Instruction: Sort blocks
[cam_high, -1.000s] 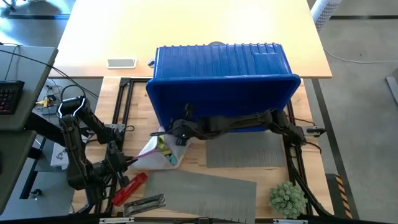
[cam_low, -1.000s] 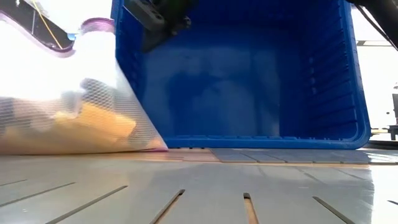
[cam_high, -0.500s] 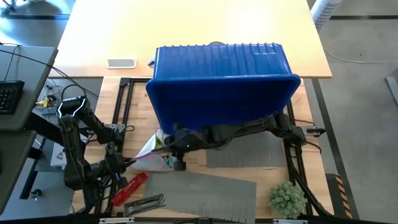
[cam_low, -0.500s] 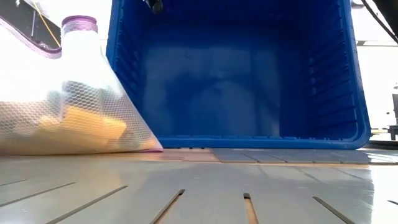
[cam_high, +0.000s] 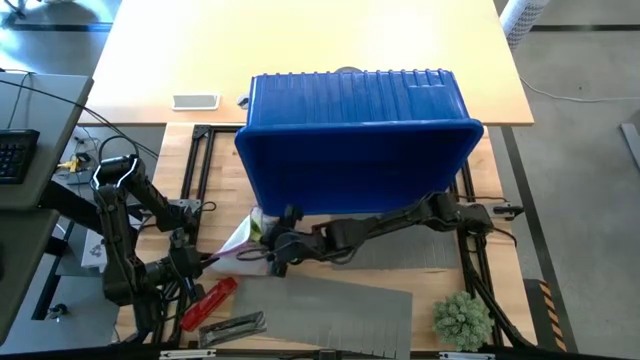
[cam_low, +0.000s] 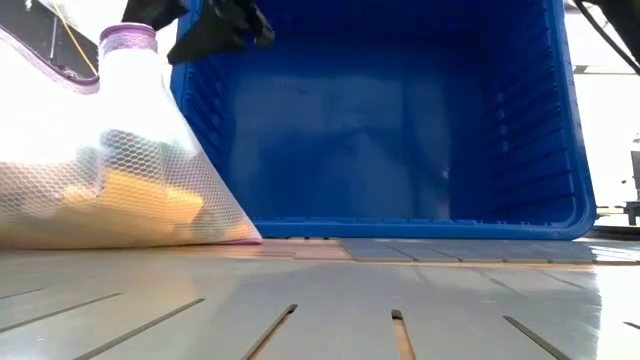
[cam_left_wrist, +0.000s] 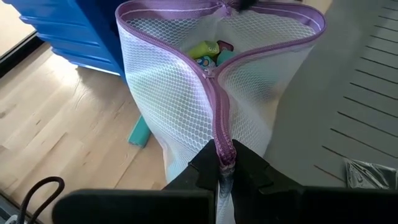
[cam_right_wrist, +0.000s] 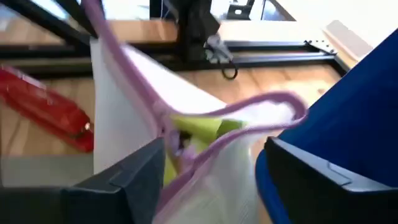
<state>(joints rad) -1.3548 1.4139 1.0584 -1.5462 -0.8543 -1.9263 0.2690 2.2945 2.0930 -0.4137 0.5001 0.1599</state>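
Blocks (cam_left_wrist: 208, 51) sit inside a white mesh bag (cam_left_wrist: 249, 93) with a purple zipper, lying on the worktop (cam_high: 220, 215) in front of the blue bin (cam_high: 355, 140); one teal block (cam_left_wrist: 138, 132) lies loose on the wood beside the bag. The left gripper (cam_left_wrist: 224, 163) is pressed together on the zipper end, holding the bag taut. The right gripper (cam_high: 272, 252) has moved within the last second: it was by the bin's front, with its fingers closed, and now hangs at the bag's open mouth with fingers spread, one on either side of the rim in its wrist view. By my reading it is set either to reach in for a block or to widen the opening; no block has been taken out yet.

Grey slotted mats (cam_high: 330, 305) cover the near worktop, with a red tool (cam_high: 208, 302) and a small green plant (cam_high: 461, 318) at its edge. Behind the bin stands a pale table (cam_high: 300, 40); a keyboard (cam_high: 15, 155) lies at the far left.
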